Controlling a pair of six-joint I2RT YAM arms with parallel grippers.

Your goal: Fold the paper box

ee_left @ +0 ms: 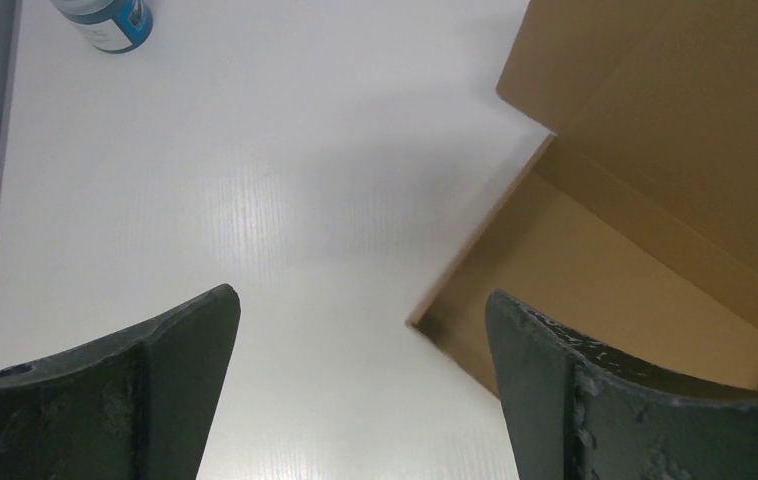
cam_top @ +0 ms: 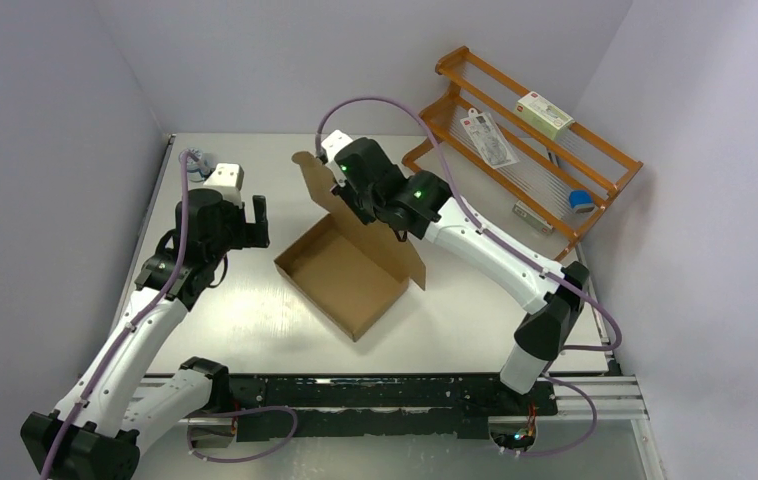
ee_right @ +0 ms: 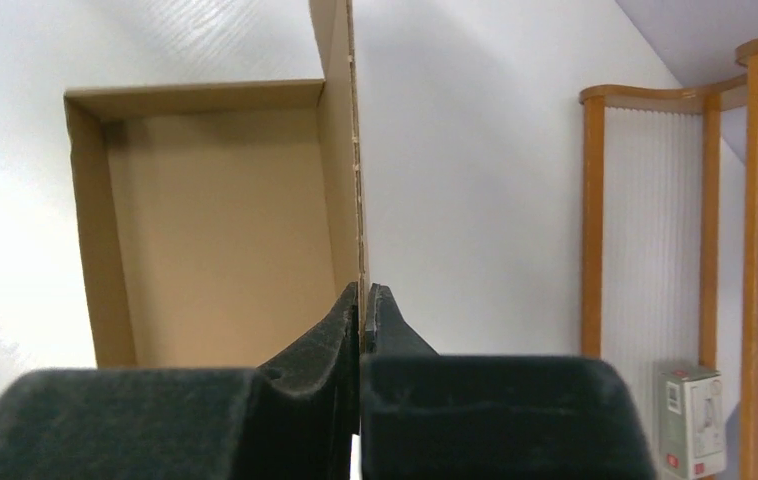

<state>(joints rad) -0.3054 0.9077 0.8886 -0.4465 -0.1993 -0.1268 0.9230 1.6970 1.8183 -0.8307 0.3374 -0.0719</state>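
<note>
The paper box (cam_top: pixel 345 275) is a shallow brown cardboard tray lying at an angle in the middle of the table, its lid flap (cam_top: pixel 375 240) standing up along the far right side. My right gripper (cam_top: pixel 340 195) is shut on the top edge of that flap. In the right wrist view the thin cardboard edge (ee_right: pixel 340 150) runs straight into the closed right gripper (ee_right: pixel 364 300), with the tray (ee_right: pixel 215 220) to its left. My left gripper (cam_top: pixel 255 222) hovers open just left of the box. Seen from the left wrist, the left gripper (ee_left: pixel 360 330) holds nothing, and the box corner (ee_left: pixel 655 200) is at the right.
An orange wooden rack (cam_top: pixel 525 130) stands at the back right with a small white carton (cam_top: pixel 543 113), a flat packet (cam_top: pixel 490 137) and a blue item (cam_top: pixel 582 200). A small blue-and-white jar (ee_left: pixel 105 15) sits at the far left. A black rail (cam_top: pixel 395 392) lines the near edge.
</note>
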